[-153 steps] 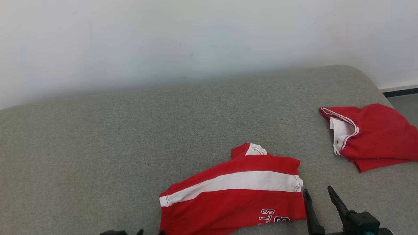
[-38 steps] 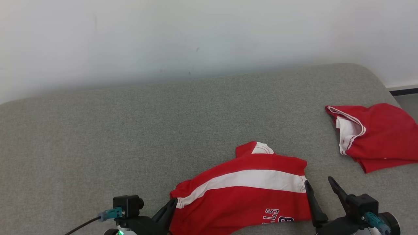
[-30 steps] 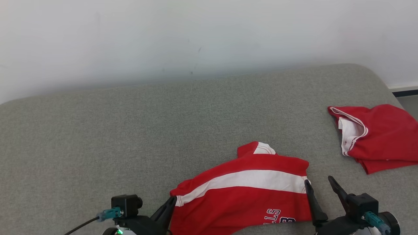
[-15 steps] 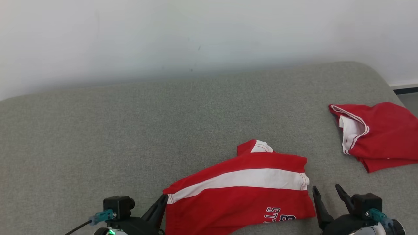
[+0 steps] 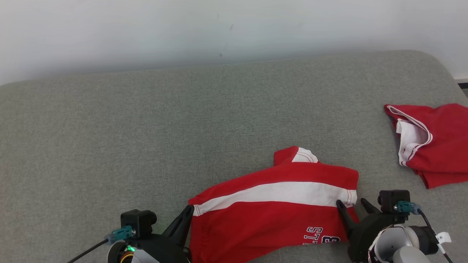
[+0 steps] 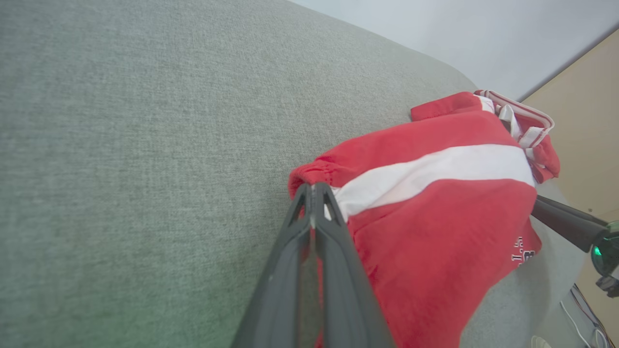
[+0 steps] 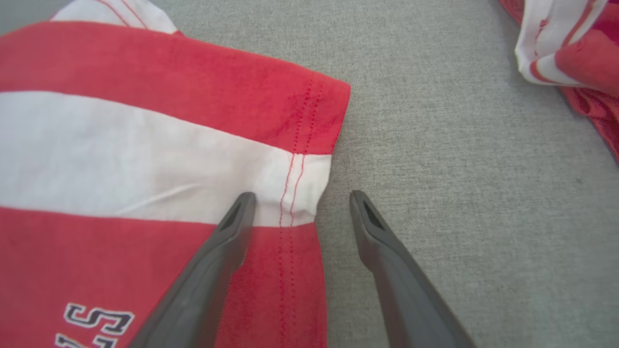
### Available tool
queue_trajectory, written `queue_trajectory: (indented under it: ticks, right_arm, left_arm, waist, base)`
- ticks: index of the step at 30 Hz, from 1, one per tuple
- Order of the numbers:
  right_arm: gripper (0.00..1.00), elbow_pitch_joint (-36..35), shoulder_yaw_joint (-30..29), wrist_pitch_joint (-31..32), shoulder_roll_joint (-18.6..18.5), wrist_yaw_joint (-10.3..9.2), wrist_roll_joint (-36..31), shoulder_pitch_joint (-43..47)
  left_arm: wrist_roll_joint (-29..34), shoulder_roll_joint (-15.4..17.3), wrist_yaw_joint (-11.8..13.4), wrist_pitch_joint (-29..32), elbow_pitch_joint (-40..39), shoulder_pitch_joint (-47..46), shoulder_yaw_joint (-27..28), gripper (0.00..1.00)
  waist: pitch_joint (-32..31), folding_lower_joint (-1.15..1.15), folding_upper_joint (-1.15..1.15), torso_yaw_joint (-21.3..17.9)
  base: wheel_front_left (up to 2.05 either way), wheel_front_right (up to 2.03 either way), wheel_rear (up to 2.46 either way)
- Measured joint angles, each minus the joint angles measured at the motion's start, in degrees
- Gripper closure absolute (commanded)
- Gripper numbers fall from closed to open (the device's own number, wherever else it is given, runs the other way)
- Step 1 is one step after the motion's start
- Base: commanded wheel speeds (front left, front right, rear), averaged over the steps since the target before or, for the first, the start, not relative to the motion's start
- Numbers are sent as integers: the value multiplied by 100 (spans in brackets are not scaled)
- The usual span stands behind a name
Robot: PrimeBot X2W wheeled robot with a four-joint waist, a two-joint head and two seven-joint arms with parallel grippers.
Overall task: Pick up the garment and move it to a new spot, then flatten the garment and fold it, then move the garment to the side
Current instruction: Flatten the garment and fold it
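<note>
Red garment (image 5: 274, 204) with a white stripe lies near the front edge of the grey cushion (image 5: 146, 120), a gripper at each end.

The left gripper (image 5: 188, 209) has its fingers pressed together on the garment's bunched left corner, just where the white stripe ends. The right gripper (image 5: 350, 201) stands spread across the right hem: its left finger lies over the cloth at the end of the stripe and its right finger over bare cushion just beside the edge. The garment's near edge runs out of the head view at the bottom. Left of it and beyond it the cushion is bare up to the white wall (image 5: 146, 29). At the far right, well apart, a second red garment (image 5: 438, 146) lies crumpled by the cushion's rounded corner.
</note>
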Motion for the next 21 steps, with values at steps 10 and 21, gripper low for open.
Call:
queue_trajectory:
  ticks: [10, 21]
  right_arm:
    - [58, 171, 290, -64, -70, 0, 272, -141]
    - [100, 107, 561, -330, -214, 0, 336, -360]
  left_arm:
    - [-2, 8, -7, -75, 66, -36, -24, 100]
    - [-33, 26, -7, -229, 30, -64, 9, 100]
  waist:
    - [0, 0, 0, 13]
    - [-4, 0, 0, -28]
  base:
    - [0, 0, 0]
    - [0, 0, 0]
